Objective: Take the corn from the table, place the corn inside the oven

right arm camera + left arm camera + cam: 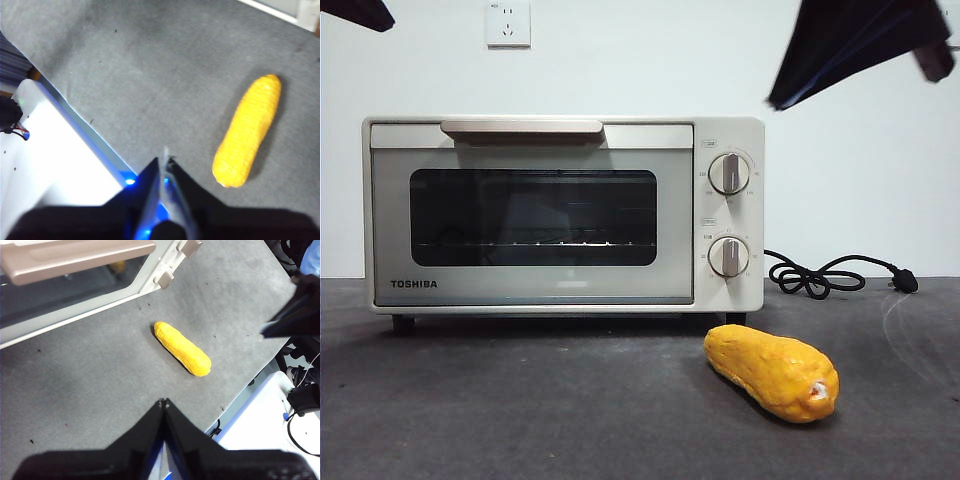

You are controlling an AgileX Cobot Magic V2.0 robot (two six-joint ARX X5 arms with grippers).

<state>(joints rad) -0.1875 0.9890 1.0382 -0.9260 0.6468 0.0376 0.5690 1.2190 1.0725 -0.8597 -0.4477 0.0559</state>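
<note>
The yellow-orange corn lies on the dark grey table, in front of the right corner of the cream-white Toshiba oven, whose door is closed. Its pale stub end points toward the table's front. The left wrist view shows the corn some way beyond my left gripper, which is shut and holds nothing. My right gripper is also shut and empty, high above the table near its edge, with the corn off to one side. In the front view the right arm hangs dark at the top right.
The oven's black cord and plug lie coiled on the table behind the corn, to the right of the oven. A white wall socket sits above the oven. The other arm shows only as a black tip at the top left.
</note>
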